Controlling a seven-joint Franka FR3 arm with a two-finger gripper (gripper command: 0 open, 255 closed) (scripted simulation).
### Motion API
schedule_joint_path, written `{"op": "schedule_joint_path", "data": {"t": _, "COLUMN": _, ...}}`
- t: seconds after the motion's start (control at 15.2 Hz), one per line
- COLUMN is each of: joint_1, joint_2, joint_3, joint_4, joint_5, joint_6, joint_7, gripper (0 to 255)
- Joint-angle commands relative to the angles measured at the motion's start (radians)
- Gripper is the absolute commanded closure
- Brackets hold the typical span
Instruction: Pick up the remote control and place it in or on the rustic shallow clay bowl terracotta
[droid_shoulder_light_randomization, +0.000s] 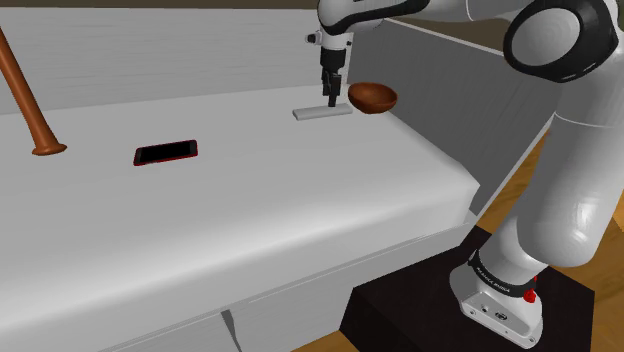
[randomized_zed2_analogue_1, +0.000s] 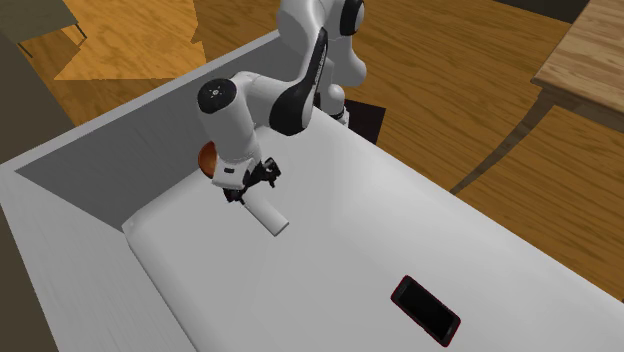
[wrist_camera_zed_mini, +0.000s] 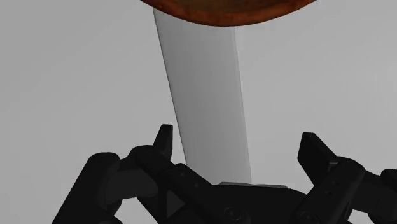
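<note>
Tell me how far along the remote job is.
Done: the end effector sits over the pale grey remote control, open. In hand: the grasp, with the fingers astride it but not clasping. Left: shutting, lifting, and setting it in the brown bowl beside it.

"Where does the hand sit?"
"The black hand (randomized_zed2_analogue_1: 245, 190) hangs over one end of the pale remote control (randomized_zed2_analogue_1: 270, 218), which lies flat on the white tabletop (randomized_zed2_analogue_1: 400, 220)."
"And the bowl?"
"A reddish-brown bowl (randomized_zed2_analogue_1: 206, 157) peeks out from behind the white arm (randomized_zed2_analogue_1: 285, 100), near the remote control."
"Anything else?"
"A black, red-edged phone (randomized_zed2_analogue_1: 425, 309) lies well apart, toward the lower right. Wooden floor (randomized_zed2_analogue_1: 450, 60) lies beyond the tabletop."
</note>
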Motion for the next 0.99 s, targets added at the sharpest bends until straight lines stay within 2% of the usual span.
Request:
{"op": "schedule_joint_path", "data": {"t": 0.0, "joint_1": -0.004, "joint_2": 0.060, "joint_3": 0.004, "joint_4": 0.068, "joint_5": 0.001, "joint_6": -0.014, "joint_7": -0.036, "gripper": 0}}
{"op": "schedule_joint_path", "data": {"t": 0.46, "joint_1": -0.003, "joint_2": 0.069, "joint_3": 0.006, "joint_4": -0.020, "joint_5": 0.003, "joint_6": 0.084, "joint_7": -0.038, "gripper": 0}}
{"op": "schedule_joint_path", "data": {"t": 0.92, "joint_1": -0.003, "joint_2": 0.069, "joint_3": 0.006, "joint_4": -0.020, "joint_5": 0.003, "joint_6": 0.084, "joint_7": -0.038, "gripper": 0}}
